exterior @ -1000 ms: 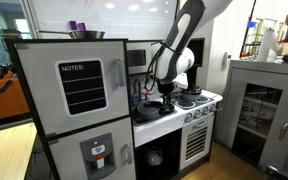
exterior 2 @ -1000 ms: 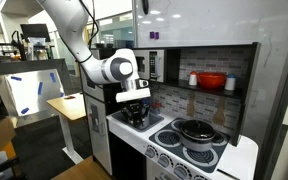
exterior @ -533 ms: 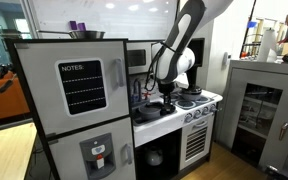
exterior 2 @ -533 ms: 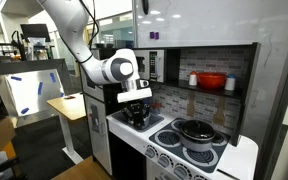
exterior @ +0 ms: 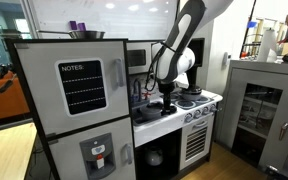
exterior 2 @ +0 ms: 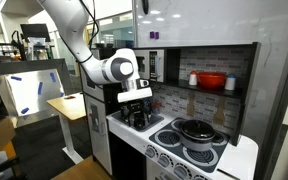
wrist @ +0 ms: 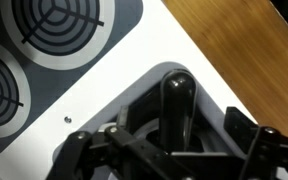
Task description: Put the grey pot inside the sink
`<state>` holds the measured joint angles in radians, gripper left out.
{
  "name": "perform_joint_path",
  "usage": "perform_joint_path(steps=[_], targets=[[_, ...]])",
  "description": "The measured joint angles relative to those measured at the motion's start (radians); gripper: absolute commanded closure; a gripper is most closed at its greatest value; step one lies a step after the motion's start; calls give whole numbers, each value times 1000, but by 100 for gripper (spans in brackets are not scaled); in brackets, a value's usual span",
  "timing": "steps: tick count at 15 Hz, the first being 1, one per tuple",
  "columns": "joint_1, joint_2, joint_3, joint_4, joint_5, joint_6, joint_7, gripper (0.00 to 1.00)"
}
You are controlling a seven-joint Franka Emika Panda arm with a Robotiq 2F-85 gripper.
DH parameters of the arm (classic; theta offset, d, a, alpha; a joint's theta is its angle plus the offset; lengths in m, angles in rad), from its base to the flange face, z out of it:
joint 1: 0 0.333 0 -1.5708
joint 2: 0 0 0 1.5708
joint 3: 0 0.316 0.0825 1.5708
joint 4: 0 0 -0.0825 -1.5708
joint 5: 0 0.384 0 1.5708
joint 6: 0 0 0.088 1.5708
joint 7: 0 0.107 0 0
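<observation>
Dark grey pot, stubby handle showing, sat down in the sink recess of the white toy-kitchen desk, directly under the wrist. The fingers stood spread wide to either side of it, and I couldn't tell whether they touched it. I judged it light, rigid and somewhat slick, best taken by the handle or across the rim.

A white robot arm made of smooth, rounded tubular segments, with darker bands at the joints. Its bulky wrist carries a round grey end cap ringed in black. The arm ends in a black pincer with two jointed, angular finger linkages in matt black.
</observation>
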<state>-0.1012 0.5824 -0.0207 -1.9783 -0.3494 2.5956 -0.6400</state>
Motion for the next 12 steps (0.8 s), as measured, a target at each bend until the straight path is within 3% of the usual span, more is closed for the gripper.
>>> perform_joint_path(steps=[6, 12], targets=[[6, -36, 0, 1, 0, -26, 69, 0], [10, -117, -6, -2, 9, -210, 206, 0]])
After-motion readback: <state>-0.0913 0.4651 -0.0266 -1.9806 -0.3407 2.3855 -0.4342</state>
